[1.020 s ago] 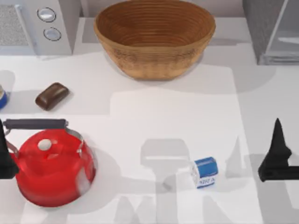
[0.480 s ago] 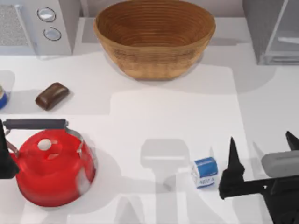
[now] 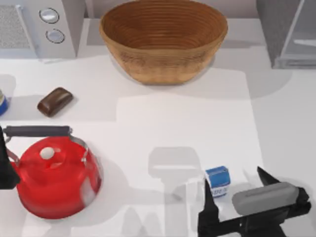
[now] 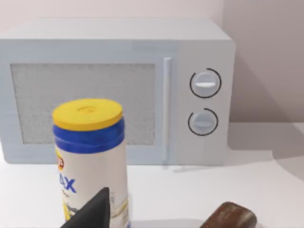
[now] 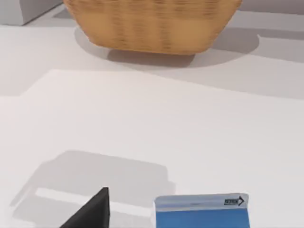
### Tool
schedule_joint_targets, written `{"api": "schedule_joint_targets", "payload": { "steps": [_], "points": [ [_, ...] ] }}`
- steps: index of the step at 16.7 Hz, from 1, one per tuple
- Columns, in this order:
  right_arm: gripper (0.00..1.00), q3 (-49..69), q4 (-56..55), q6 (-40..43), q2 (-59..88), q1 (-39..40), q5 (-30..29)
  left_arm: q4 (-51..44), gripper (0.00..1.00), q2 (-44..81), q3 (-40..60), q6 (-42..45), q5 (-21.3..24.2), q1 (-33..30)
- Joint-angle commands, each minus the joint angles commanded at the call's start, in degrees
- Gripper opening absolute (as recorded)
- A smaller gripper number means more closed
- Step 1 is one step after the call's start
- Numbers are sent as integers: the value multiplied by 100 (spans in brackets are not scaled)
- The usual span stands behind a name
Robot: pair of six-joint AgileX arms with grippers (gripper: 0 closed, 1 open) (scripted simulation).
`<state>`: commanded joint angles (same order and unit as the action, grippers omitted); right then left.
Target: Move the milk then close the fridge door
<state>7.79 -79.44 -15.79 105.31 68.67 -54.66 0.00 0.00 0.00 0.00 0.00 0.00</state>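
The milk (image 3: 217,180), a small white carton with a blue top, stands on the table at the front right. My right gripper (image 3: 232,176) is open around it, one dark finger on each side, neither visibly touching. In the right wrist view the milk's blue top (image 5: 202,213) sits close in front, beside one dark finger (image 5: 92,211). The fridge door (image 3: 300,39), a pale grey panel, stands swung open from the dark speckled box (image 3: 270,27) at the back right. My left gripper (image 3: 5,163) is parked at the left edge, open.
A wicker basket (image 3: 163,39) stands at the back centre and a microwave (image 3: 39,27) at the back left. A red kettle (image 3: 54,180) fills the front left, with a brown block (image 3: 54,101) behind it. A yellow-lidded can (image 4: 90,156) stands near the left gripper.
My right gripper has come in from the right edge, moving left and toward the front, and now straddles the milk. The milk, door and left arm have not moved.
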Motion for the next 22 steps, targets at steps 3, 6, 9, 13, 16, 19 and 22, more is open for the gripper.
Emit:
{"api": "schedule_joint_targets", "payload": {
  "steps": [3, 6, 9, 13, 16, 19, 22],
  "points": [
    [100, 66, -367, -140, 586, 120, 41, 0, 100, 0, 0, 0, 0, 0],
    [100, 51, -400, -137, 696, 143, 64, 0, 100, 0, 0, 0, 0, 0],
    [100, 40, -388, -133, 681, 114, 61, 0, 100, 0, 0, 0, 0, 0],
    [100, 262, -534, 34, 901, -185, 371, 0, 100, 0, 0, 0, 0, 0],
    [100, 527, -704, 227, 1187, -584, 745, 0, 100, 0, 0, 0, 0, 0],
    [100, 624, -764, 294, 1293, -732, 883, 0, 100, 0, 0, 0, 0, 0],
    [92, 624, -764, 294, 1293, -732, 883, 0, 100, 0, 0, 0, 0, 0]
  ]
}}
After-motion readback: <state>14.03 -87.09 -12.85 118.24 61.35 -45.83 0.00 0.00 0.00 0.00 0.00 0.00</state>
